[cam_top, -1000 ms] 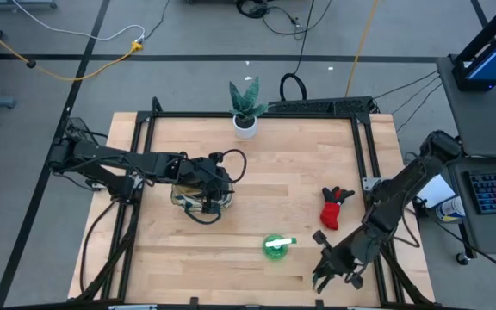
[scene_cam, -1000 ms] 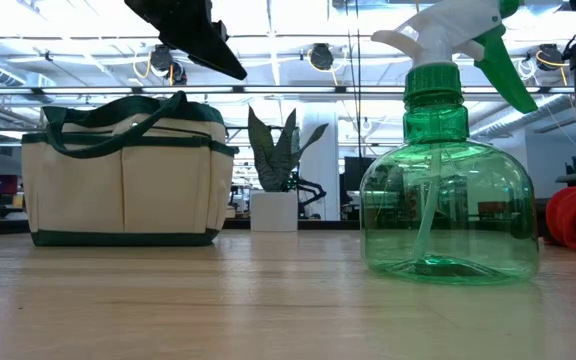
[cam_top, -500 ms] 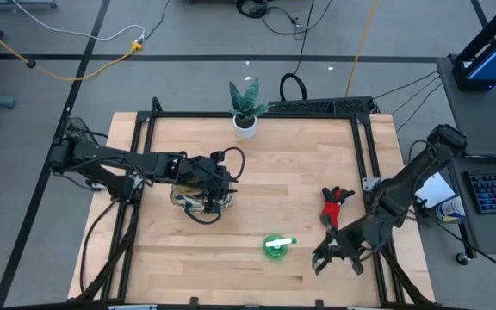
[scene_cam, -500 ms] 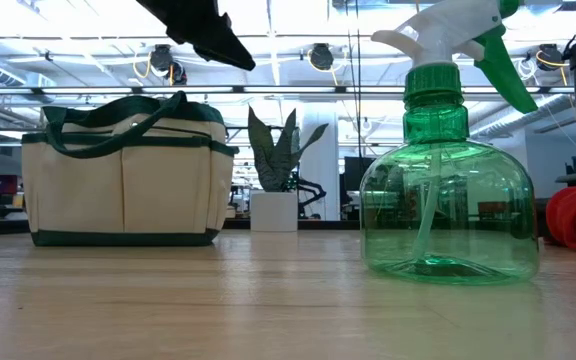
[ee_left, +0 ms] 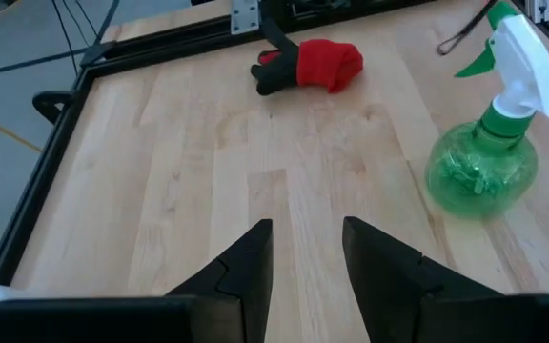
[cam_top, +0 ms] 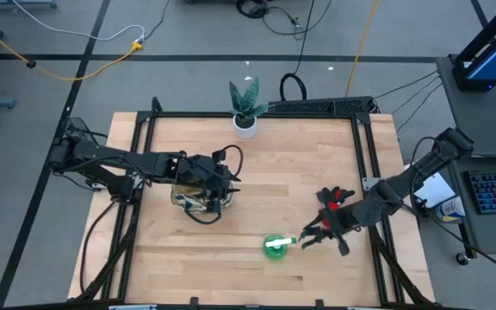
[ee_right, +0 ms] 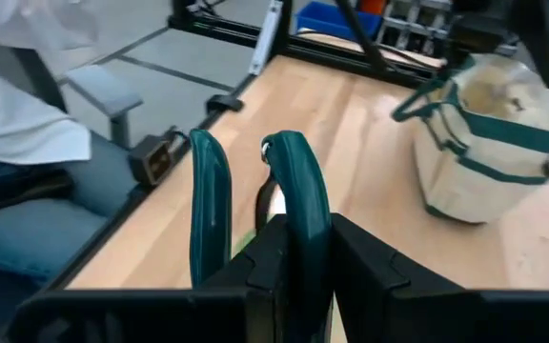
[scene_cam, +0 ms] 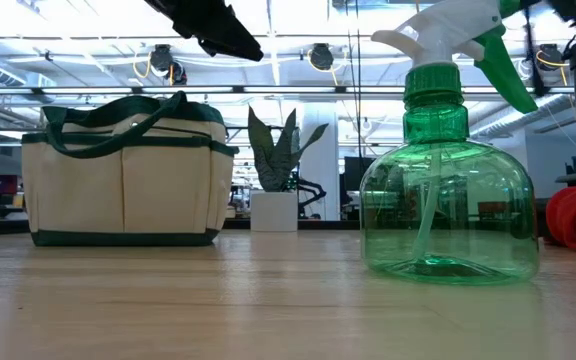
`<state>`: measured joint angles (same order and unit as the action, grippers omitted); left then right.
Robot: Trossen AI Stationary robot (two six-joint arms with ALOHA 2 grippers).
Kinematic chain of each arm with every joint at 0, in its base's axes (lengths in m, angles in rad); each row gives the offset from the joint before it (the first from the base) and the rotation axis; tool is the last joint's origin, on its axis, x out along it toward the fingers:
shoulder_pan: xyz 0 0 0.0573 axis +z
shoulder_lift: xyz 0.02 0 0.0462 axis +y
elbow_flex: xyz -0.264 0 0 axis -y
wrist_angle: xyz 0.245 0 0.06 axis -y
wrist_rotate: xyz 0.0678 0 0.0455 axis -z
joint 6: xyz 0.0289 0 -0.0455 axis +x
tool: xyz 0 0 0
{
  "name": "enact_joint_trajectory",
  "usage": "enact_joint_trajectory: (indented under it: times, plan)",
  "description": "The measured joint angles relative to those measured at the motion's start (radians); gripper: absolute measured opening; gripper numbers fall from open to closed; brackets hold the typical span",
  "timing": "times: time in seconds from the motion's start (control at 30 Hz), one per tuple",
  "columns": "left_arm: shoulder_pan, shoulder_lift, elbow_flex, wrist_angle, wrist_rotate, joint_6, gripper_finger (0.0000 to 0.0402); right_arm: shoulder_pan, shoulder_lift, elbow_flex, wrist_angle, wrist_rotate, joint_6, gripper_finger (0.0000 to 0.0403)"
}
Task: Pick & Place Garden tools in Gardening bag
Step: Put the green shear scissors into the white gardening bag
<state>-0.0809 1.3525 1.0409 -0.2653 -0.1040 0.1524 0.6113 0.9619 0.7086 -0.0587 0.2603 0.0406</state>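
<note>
Progress: roughly midway as a judgement; 1 item is in hand, 2 lie out on the desk (cam_top: 274, 164), and what the bag already holds cannot be seen.
Gardening bag (scene_cam: 128, 185): stands upright on the left half of the desk, mouth open; the high view shows it mostly covered by the left arm.
Right tool (ee_right: 303, 233): pinches teal-handled shears (ee_right: 210, 205), whose 2 handles rise between its dark fingers; in the high view it hangs above the front of the desk, just beside the spray bottle and well apart from the bag.
Left tool (ee_left: 305, 229): spread, nothing between its fingers; it hovers over the bag.
Spray bottle (scene_cam: 448, 200): green with a white trigger, upright near the front edge, not yet picked.
Glove (ee_left: 317, 65): red and black, lying on the right side of the desk, partly under the right arm in the high view, not yet picked.
Plant (cam_top: 245, 103): white pot at the back edge, no part of the job.
Left to do: carry the shears across to the bag and drop them in, then fetch the bottle and the glove.
</note>
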Motion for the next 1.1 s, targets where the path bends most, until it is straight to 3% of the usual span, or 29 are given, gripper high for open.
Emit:
enact_joint_trajectory:
  times: [0.7,1.1]
  plan:
    - [0.0,0.0,0.0,0.001,0.0,0.001,0.0131,-0.217,-0.032,0.0,-0.01,-0.027,-0.069,0.0054]
    - [0.0,0.0,0.0,0.001,-0.001,0.001,0.0131,-0.377,-0.016,0.0,0.16,-0.025,-0.109,0.0054]
